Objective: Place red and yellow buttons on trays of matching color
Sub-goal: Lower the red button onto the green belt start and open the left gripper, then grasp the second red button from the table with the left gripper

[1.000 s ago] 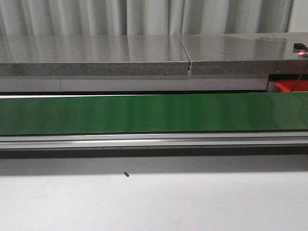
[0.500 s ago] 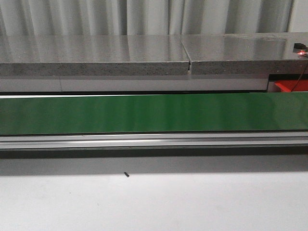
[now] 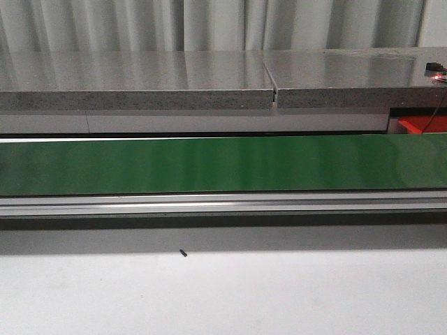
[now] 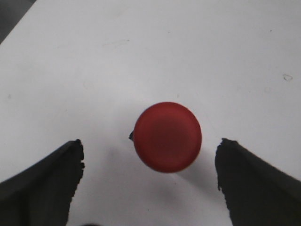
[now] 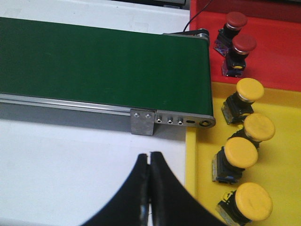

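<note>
Left gripper (image 4: 149, 181): poised above the white table (image 4: 197, 42), camera looking straight down; two dark, rough-edged fingers (image 4: 44, 181) spread wide apart, nothing between them in contact. Red button (image 4: 168, 136): round, smooth, matte domed cap, standing on the table in the gap between the fingers, nearer the right-hand one and touching neither; a small dark part of its body shows at the cap's edge. Right gripper (image 5: 149, 188): held over the white table just beside the yellow tray (image 5: 282, 165); its two black, curved fingers pressed together with only a thin seam between them, holding nothing. Conveyor belt (image 5: 94, 61): flat, dark green, matte, edged by a grooved aluminium rail with a small bolted bracket at its end. Yellow tray: glossy plastic with a raised rim, holding four yellow buttons (image 5: 241, 153) with round caps on dark bodies, lying tilted in a loose row. Red tray (image 5: 282, 52): same plastic, adjoining the yellow tray beyond it, at the belt's end, holding two red buttons (image 5: 244, 44) side by side. Front view: belt (image 3: 209, 164) running across the full width, grey speckled stone-like slabs (image 3: 140, 80) behind it, pleated pale curtain at the back, a tiny dark speck (image 3: 183, 253) on the white table; neither arm visible there.
</note>
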Motion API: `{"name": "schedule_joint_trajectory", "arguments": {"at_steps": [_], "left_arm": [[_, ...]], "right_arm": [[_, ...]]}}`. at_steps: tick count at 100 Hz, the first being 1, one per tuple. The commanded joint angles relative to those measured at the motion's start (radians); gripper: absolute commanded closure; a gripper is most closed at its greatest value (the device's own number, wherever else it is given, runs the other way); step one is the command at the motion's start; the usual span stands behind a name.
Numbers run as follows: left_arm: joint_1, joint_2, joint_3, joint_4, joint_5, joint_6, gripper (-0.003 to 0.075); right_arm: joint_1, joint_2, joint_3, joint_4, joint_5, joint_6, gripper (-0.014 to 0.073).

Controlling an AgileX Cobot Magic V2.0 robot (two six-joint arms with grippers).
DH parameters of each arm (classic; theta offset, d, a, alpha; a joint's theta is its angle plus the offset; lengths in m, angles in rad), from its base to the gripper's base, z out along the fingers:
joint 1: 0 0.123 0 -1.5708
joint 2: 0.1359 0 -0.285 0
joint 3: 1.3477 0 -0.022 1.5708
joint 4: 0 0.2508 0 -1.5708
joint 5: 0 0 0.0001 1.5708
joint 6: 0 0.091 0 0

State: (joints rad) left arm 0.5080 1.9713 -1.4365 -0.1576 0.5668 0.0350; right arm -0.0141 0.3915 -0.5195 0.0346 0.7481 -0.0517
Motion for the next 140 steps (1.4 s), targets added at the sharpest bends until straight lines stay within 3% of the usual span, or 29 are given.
{"name": "schedule_joint_trajectory", "arguments": {"at_steps": [1,22,29,53,65,83,140], "left_arm": [[-0.01,-0.029,-0.032,-0.016,-0.099,0.0,0.0155],[-0.026,0.017,-0.032,-0.018,-0.163,0.0,0.0157],[-0.03,0.024,-0.032,-0.02,-0.167,0.0,0.0192],[-0.03,0.026,-0.032,-0.02,-0.19,0.0,0.0524],[-0.03,0.02,-0.032,-0.02,-0.191,0.0,0.0618],[-0.03,-0.03,-0.005,-0.02,-0.18,0.0,0.063],[-0.065,-0.412,0.296,-0.016,-0.194,0.015,0.0666]], "right_arm": [[0.0,0.002,-0.023,0.0,-0.06,-0.009,0.0685],[0.0,0.002,-0.023,0.0,-0.06,-0.009,0.0685],[0.0,0.002,-0.023,0.0,-0.06,-0.009,0.0685],[0.0,0.002,-0.023,0.0,-0.06,-0.009,0.0685],[0.0,0.002,-0.023,0.0,-0.06,-0.009,0.0685],[0.0,0.002,-0.023,0.0,-0.06,-0.009,0.0685],[0.0,0.002,-0.023,0.0,-0.06,-0.009,0.0685]]}}
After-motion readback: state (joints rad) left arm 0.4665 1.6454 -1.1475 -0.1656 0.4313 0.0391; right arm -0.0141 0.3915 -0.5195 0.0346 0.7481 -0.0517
